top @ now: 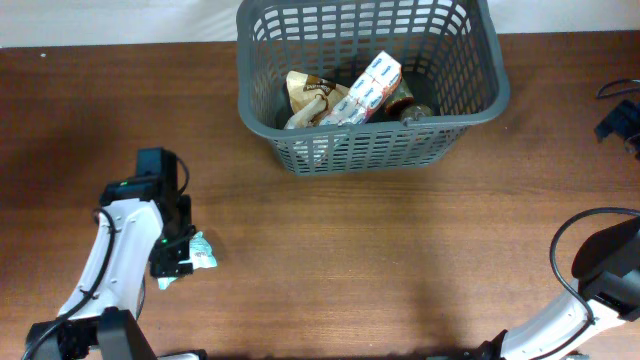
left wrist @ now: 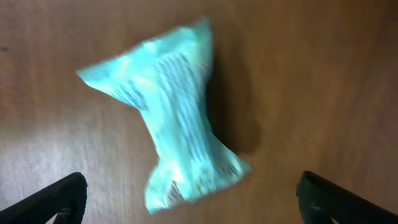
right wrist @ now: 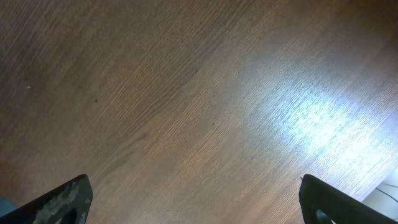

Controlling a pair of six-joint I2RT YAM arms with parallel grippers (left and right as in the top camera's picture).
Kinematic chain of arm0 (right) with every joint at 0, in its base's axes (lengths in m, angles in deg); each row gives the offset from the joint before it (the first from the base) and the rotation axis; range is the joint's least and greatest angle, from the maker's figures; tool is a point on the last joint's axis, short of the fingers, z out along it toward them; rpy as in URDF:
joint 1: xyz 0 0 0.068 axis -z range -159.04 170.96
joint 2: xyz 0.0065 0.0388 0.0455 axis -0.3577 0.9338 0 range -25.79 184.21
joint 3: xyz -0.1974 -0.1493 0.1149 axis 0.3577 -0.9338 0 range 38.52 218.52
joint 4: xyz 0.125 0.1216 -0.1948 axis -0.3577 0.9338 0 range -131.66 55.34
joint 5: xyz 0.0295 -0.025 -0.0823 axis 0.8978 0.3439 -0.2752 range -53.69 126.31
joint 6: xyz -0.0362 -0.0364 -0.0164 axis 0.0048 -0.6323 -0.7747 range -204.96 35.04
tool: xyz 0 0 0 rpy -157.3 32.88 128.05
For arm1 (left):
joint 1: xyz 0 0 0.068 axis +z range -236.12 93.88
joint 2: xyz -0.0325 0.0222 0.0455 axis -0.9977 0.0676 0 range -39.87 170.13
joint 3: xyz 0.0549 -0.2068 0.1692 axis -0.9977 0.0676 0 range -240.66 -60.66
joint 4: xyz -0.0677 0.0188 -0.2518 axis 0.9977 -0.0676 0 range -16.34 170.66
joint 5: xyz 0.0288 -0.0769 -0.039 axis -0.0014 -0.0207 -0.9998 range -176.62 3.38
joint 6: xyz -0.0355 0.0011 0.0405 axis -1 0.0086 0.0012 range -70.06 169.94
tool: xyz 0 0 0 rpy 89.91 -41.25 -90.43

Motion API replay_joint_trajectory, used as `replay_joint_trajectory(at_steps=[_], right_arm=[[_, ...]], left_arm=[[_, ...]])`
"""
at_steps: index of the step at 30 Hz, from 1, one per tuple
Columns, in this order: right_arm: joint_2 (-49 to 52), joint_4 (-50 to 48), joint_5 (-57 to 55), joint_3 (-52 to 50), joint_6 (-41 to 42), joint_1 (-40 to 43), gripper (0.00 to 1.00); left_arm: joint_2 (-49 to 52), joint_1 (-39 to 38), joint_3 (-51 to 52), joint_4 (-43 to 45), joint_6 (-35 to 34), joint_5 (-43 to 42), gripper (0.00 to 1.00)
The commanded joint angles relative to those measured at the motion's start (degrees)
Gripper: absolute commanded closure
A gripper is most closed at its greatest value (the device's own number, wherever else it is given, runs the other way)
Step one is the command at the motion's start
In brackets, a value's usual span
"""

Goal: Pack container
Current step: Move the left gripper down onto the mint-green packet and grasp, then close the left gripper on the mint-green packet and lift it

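Print on teal wrapper (left wrist: 174, 118) blurred, unreadable; likewise white-blue carton (top: 368, 88) and brown packet (top: 310, 95) inside container (top: 380, 148). Container at far table (top: 400, 260) edge, mouth up, long axis left-right, slightly skewed. Dark grey plastic, lattice walls, thick rim. Wrapper crinkled, pinched mid-length. Left gripper (left wrist: 193, 202) spread wide astride wrapper, not gripping. Right gripper (right wrist: 193, 199) spread wide above wood, holding nothing.

The dark grey lattice-sided container (top: 380, 150) stands upright at the table's (top: 350, 260) far edge, several snack packets (top: 365, 90) inside.
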Motion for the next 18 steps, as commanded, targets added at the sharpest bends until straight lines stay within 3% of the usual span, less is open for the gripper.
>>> replay_joint_trajectory(at_steps=[1,6,18], right_arm=[[-0.6,-0.2,0.1,-0.2,-0.3,0.2,0.01],[-0.6,-0.2,0.1,-0.2,-0.3,0.2,0.01],[-0.6,-0.2,0.1,-0.2,-0.3,0.2,0.01]], left_arm=[[-0.5,3.5,2.4,0.2,-0.8,0.6,0.01],[-0.5,7.0,4.7,2.1,0.3,0.6,0.01],[0.2,7.0,6.7,8.9,0.3,0.2,0.01]])
